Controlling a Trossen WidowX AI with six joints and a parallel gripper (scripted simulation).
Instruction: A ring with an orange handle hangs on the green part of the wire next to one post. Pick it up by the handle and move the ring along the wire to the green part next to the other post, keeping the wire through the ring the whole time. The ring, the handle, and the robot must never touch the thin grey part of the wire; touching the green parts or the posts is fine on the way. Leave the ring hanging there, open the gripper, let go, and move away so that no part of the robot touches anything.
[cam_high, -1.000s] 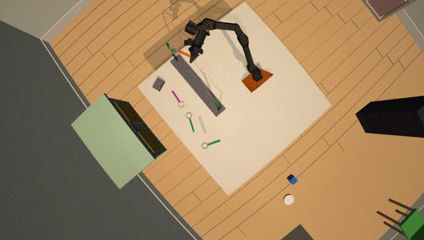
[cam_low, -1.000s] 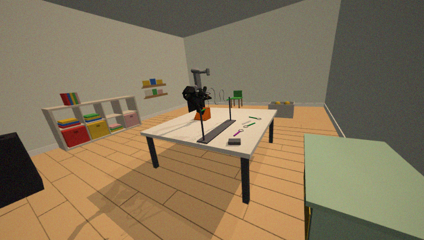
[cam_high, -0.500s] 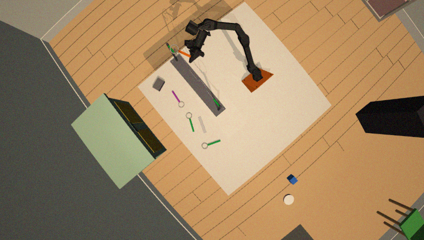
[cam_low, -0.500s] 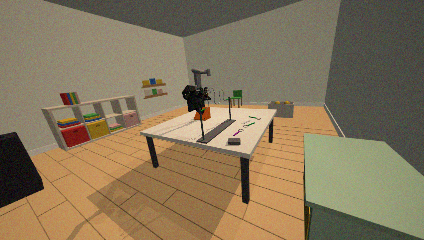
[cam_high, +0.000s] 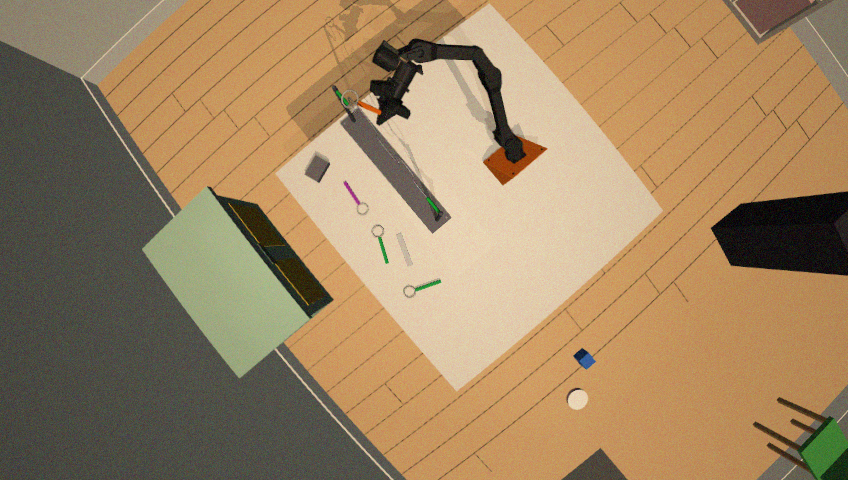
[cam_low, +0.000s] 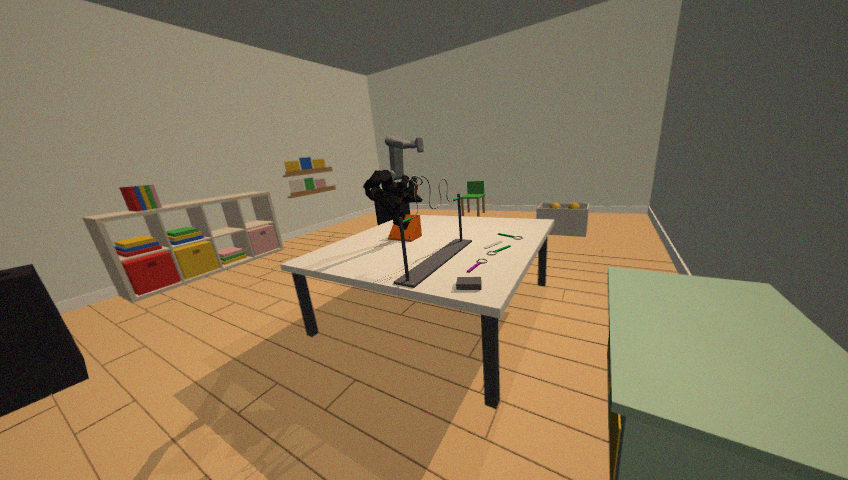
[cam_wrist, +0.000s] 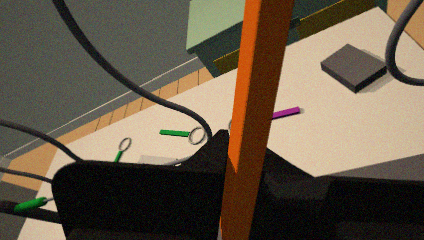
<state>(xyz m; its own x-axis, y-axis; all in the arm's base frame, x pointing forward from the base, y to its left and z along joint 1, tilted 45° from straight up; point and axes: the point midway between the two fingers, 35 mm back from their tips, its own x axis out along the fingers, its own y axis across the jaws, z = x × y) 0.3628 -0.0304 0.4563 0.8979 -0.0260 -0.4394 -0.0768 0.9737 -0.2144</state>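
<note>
Here, Currently my claw (cam_high: 385, 111) (cam_wrist: 229, 138) grips the orange handle (cam_high: 369, 107) (cam_wrist: 260, 75); its ring (cam_high: 341, 99) is near the post (cam_high: 351, 115) (cam_low: 404, 255) beside the dark block (cam_high: 317, 167) (cam_low: 468, 283) (cam_wrist: 352, 67).

The room looks dim and speckly. Beside the white table with black legs (cam_high: 535, 255) (cam_low: 357, 255), long soft shadows fall on the floor, so light seems to come from across it. The wrist view is dark below the tabletop (cam_wrist: 350, 140), maybe hiding small bits.
</note>
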